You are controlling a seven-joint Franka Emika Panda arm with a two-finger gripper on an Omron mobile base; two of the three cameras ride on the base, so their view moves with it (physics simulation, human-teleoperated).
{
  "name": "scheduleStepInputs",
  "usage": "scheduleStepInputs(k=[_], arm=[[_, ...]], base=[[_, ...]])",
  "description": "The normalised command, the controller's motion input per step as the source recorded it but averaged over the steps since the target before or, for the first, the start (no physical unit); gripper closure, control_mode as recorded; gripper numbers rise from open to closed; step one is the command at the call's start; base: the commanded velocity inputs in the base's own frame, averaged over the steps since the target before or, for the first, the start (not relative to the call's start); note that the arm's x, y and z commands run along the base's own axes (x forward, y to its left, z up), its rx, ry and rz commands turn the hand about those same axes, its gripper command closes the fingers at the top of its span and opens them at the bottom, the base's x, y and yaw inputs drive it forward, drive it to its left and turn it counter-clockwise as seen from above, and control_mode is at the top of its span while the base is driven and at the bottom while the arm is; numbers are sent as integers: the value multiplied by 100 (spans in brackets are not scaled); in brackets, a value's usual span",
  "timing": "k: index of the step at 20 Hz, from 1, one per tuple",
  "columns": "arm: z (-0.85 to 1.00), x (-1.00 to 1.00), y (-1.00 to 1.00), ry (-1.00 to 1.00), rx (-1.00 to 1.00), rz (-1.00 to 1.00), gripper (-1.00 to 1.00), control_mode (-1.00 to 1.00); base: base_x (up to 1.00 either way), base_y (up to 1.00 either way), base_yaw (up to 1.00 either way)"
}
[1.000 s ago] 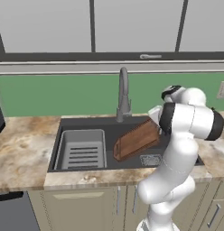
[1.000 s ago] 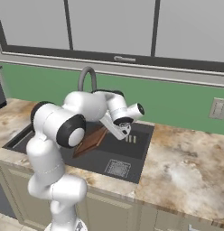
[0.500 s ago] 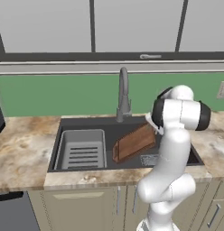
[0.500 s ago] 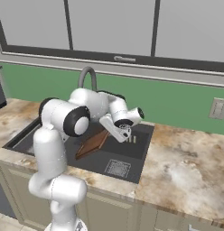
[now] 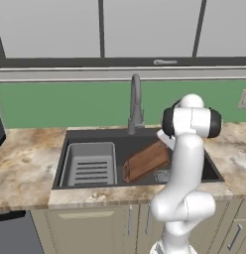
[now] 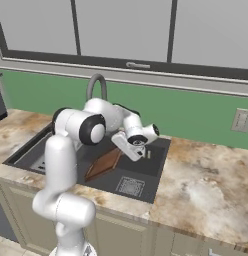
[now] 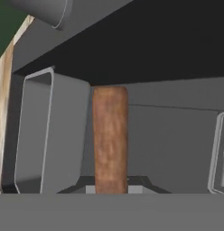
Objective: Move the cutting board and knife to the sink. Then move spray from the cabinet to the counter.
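Observation:
The reddish-brown cutting board (image 5: 145, 162) leans tilted in the dark sink (image 5: 105, 136), its low end toward the rack and its high end at the right. My gripper (image 6: 142, 152) is shut on that raised end. In the hand view the cutting board (image 7: 110, 135) runs straight away from between my fingertips (image 7: 132, 187), seen edge-on. From the right base view the cutting board (image 6: 103, 165) lies just left of the hand. The marbled counter (image 6: 206, 185) spreads to the right of the sink. Knife and spray are out of view.
A grey dish rack (image 5: 90, 166) takes up the sink's left half, and shows as the rack (image 7: 46, 131) left of the board. The drain (image 6: 129, 186) sits at the sink's right. A grey faucet (image 5: 136, 99) rises behind. A wall outlet (image 6: 241, 120) is at the right.
The arm's elbow has swung up and inward over the sink. The hand and the board's raised end have sunk slightly lower. The gripper has stayed shut.

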Motion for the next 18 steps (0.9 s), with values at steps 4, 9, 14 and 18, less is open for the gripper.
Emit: scheduleStepInputs(k=[4,9,14,18], arm=[[-30,23,0,0,0,4,100,-100],[-30,17,0,0,0,4,100,-100],[-27,10,0,0,0,2,100,-100],[-21,0,0,0,0,0,100,-100]], base=[[0,0,0],[0,0,0],[0,0,0],[0,0,0]])
